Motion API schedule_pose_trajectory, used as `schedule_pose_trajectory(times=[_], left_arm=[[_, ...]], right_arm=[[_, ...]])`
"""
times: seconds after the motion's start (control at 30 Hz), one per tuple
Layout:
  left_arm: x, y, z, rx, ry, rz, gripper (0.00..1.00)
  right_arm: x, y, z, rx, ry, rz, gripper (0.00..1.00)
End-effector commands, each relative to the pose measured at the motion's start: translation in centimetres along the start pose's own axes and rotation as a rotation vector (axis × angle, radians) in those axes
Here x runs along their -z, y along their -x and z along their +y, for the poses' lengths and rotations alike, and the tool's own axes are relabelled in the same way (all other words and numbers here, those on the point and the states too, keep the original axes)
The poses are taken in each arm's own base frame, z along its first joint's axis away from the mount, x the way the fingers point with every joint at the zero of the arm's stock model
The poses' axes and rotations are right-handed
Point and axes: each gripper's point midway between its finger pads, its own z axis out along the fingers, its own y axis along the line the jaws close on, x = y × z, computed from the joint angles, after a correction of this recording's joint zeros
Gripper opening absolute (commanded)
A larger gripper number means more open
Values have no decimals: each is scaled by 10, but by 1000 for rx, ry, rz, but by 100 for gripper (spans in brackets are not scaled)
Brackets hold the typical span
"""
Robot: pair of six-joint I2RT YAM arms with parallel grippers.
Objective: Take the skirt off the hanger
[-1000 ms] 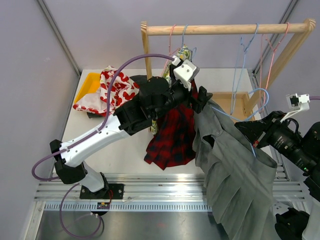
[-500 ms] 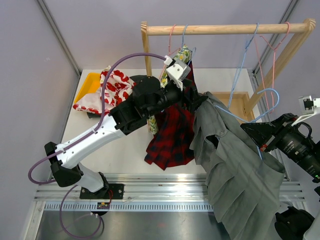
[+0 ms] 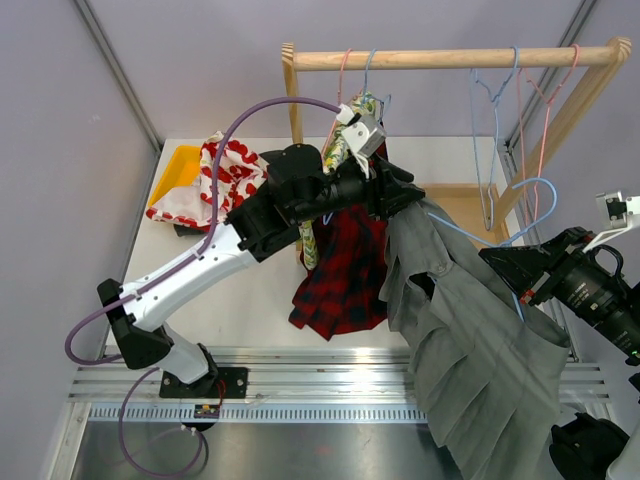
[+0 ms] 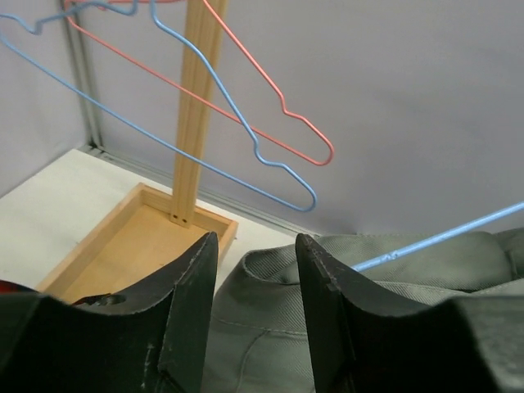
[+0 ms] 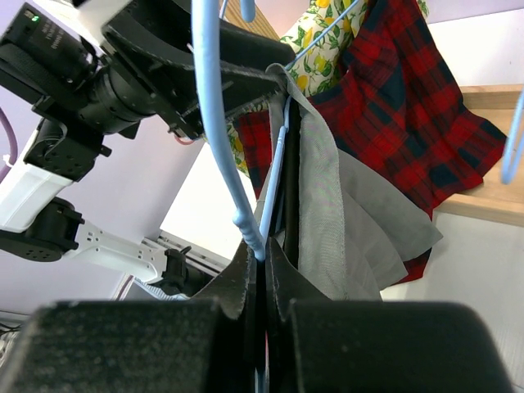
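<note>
A grey pleated skirt hangs on a light-blue wire hanger, sloping down toward the near right. My left gripper is at the skirt's upper end. In the left wrist view its fingers stand apart on either side of the grey waistband, with the hanger wire just to the right. My right gripper is shut on the hanger; the right wrist view shows the blue wire pinched between its jaws, with the skirt draped beside it.
A wooden rail carries empty blue and pink hangers and a floral garment. A red plaid garment hangs behind the skirt. Red-and-white cloth and a yellow item lie at the far left. The rack's wooden base is nearby.
My left gripper's jaws have narrowed around the skirt's top end, and that arm has shifted slightly. The right gripper drew back to the right with the hanger, then held still.
</note>
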Motion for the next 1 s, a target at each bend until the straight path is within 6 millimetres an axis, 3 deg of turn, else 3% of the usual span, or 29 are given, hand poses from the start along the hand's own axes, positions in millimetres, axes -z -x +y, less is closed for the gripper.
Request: schedule_pose_trajectory(times=[0.0,0.2,0.4,0.43,0.47,0.63,0.77,0.8,0.87,0.9,0.97], left_arm=[[0,11,-20,15,-108,-8,46],[4,-3,-18,33,-97,35,53],[4,-11,-15,43,-87,44,20],[4,-12,-14,45,-87,45,3],[3,-13,-15,46,-92,44,0],[3,-12,-14,42,-90,22,0],[6,0,-12,36,-53,12,0],[5,14,-13,24,-46,-11,0],[4,19,-19,15,-44,0,0],[2,33,-22,-8,-36,-24,0],[0,38,-31,-23,-39,-7,0]], right_arm=[[1,22,17,-7,67,-81,0],[1,24,17,-5,67,-90,0],[1,24,14,-3,48,-98,0],[2,24,13,0,48,-100,0],[2,24,12,-1,42,-102,0],[2,23,10,-1,34,-104,0],[-10,13,4,-11,30,-77,0],[-14,13,3,-11,31,-80,0],[-24,5,-7,-17,5,-61,0],[-31,0,-12,-19,-9,-44,0],[-36,-3,-16,-16,-21,-37,0]])
